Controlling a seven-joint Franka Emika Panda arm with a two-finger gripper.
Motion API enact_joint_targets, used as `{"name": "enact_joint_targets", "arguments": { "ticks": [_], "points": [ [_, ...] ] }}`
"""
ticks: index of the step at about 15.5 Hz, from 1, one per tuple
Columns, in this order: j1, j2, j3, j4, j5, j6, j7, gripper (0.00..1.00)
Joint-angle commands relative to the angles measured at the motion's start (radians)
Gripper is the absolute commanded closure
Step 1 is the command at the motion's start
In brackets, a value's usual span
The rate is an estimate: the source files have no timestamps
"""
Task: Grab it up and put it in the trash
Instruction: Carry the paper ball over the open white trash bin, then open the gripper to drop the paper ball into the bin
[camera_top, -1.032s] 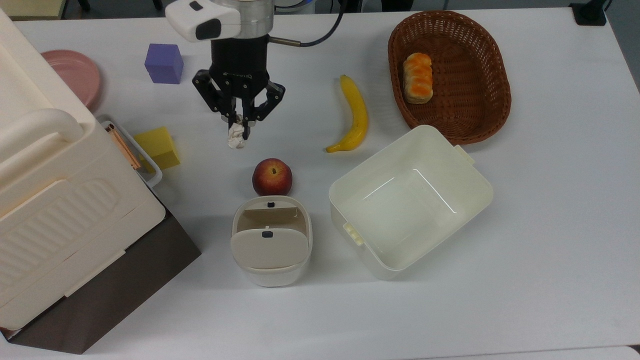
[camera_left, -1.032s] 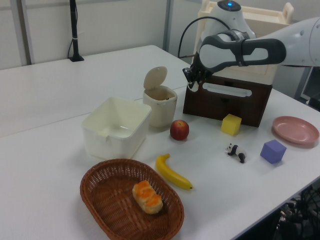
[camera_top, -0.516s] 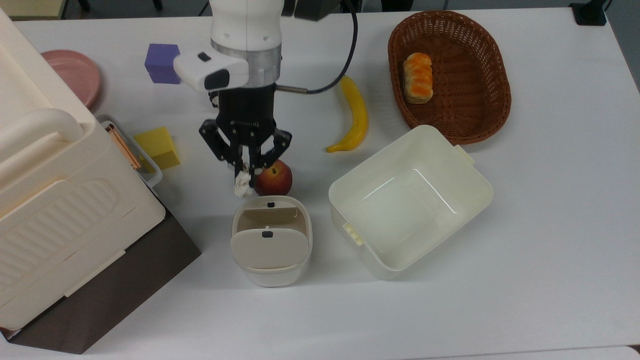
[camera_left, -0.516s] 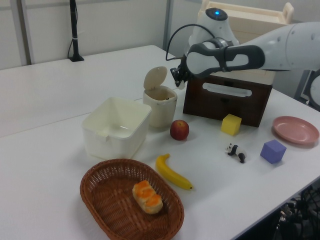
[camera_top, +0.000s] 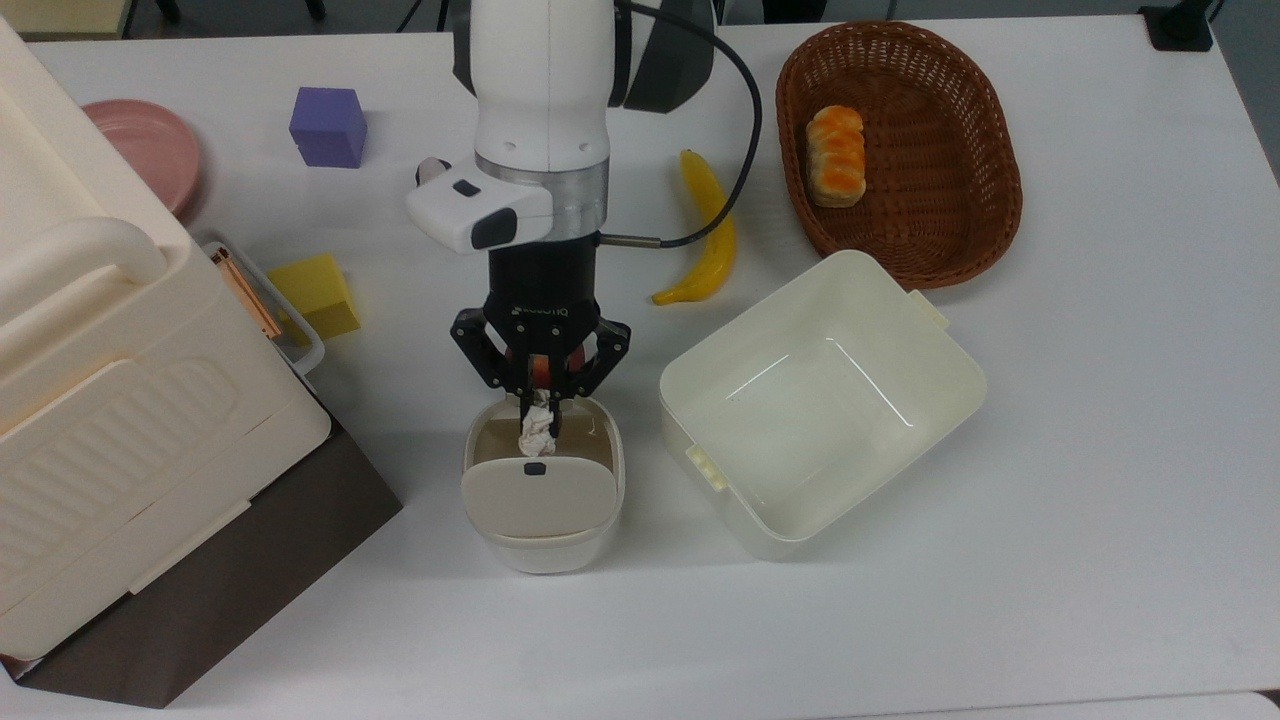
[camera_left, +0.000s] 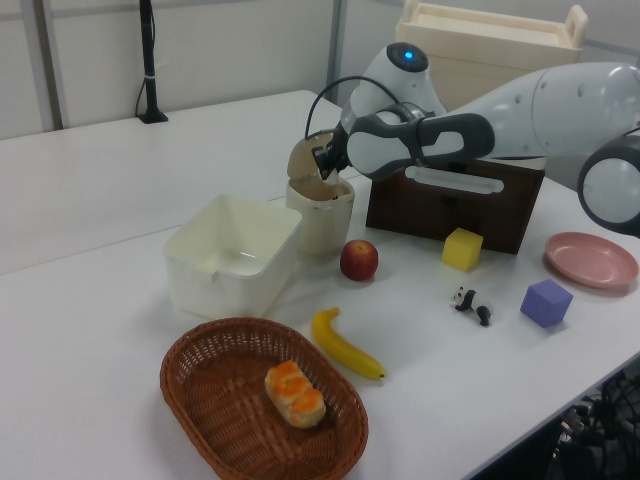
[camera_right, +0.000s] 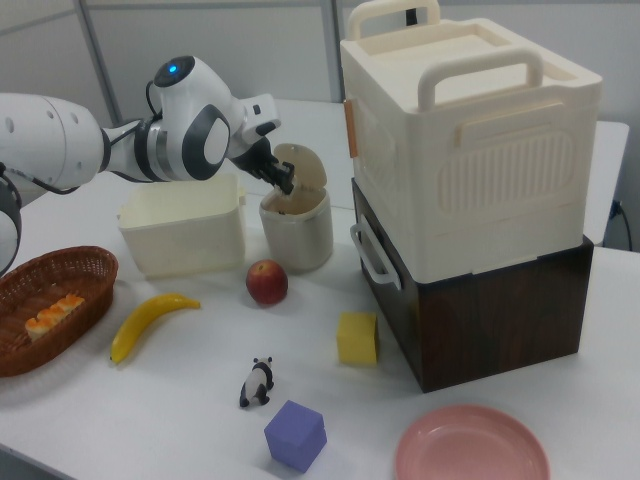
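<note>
Top view: black two-finger gripper (camera_top: 538, 408) pinches the crumpled off-white paper ball (camera_top: 536, 430) tight, hanging over the open mouth of the smooth cream rounded flap-lid trash bin (camera_top: 545, 540); glossy square tub (camera_top: 820, 400) sits beside.

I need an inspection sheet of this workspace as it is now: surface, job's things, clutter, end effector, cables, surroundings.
Surface: white table, no spills seen.
Job's things: paper ball held over the open mouth of the trash bin; flap lid tilted up.
Clutter: apple, banana, basket with bread, square tub, yellow block, purple block, panda figurine, pink plate.
End effector: shut on the paper ball.
Cables: black cable looping from the arm.
Surroundings: cream box stacked on a brown box.
</note>
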Motion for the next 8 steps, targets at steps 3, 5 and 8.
{"name": "enact_joint_targets", "arguments": {
  "ticks": [3,5,8],
  "points": [
    [0.013,0.031,-0.004,0.019,-0.003,0.016,0.004,0.46],
    [0.014,0.029,-0.004,0.019,-0.011,0.016,0.002,0.00],
    [0.014,0.029,-0.004,0.018,-0.054,0.015,0.005,0.00]
  ]
}}
